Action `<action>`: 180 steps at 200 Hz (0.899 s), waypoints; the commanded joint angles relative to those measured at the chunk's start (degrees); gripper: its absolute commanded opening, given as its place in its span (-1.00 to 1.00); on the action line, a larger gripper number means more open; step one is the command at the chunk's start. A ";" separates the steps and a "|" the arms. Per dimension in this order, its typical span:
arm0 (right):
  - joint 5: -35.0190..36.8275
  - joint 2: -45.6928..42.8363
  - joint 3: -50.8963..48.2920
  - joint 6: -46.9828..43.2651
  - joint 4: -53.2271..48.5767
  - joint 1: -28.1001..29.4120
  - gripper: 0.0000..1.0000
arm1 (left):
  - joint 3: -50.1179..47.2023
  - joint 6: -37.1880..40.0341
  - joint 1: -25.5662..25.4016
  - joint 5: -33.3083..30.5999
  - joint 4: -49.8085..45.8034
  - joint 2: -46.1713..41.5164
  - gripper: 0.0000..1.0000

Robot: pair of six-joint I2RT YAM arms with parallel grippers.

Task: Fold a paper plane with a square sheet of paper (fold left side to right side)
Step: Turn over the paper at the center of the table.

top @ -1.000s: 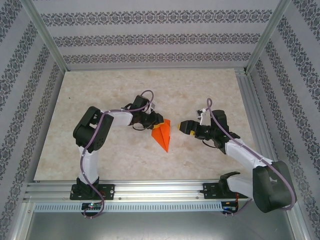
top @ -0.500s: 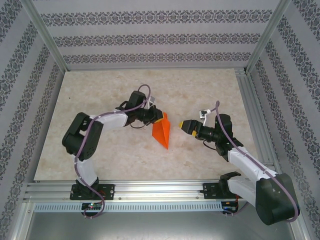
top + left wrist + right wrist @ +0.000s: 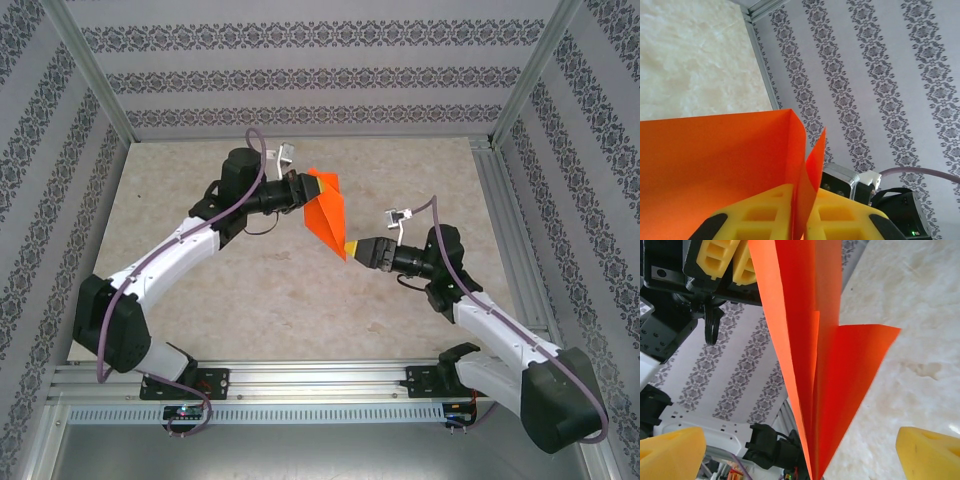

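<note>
The paper plane (image 3: 326,212) is a bright orange folded dart held up off the marble table (image 3: 200,290), its point toward the right arm. My left gripper (image 3: 303,190) is shut on the wide rear end; in the left wrist view its yellow pads (image 3: 765,210) pinch the folded layers of the paper plane (image 3: 715,160). My right gripper (image 3: 354,248) stands open at the plane's tip. In the right wrist view the pointed end of the plane (image 3: 812,365) hangs between the spread yellow fingers (image 3: 670,452), touching neither, and the left gripper (image 3: 732,260) grips the top.
Patterned walls (image 3: 320,75) enclose the table on three sides, with aluminium posts at the back corners. A metal rail (image 3: 320,380) carrying both arm bases runs along the near edge. Bare table lies left of and below the held plane.
The left arm has stretched out and lifted the plane off the table toward the back. The right gripper has moved left up to the plane's tip.
</note>
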 commanded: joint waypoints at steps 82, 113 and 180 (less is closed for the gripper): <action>0.64 7.22 7.44 7.90 14.13 6.09 0.23 | -1.22 -3.31 0.08 3.43 3.17 -4.03 -0.67; 1.32 6.27 7.71 4.97 8.81 6.01 -0.14 | -1.60 -3.05 0.06 3.32 2.87 -4.22 -0.66; 3.73 4.06 8.31 -1.23 -3.31 4.78 -0.78 | -1.93 -1.58 0.20 3.29 0.57 -4.53 -0.61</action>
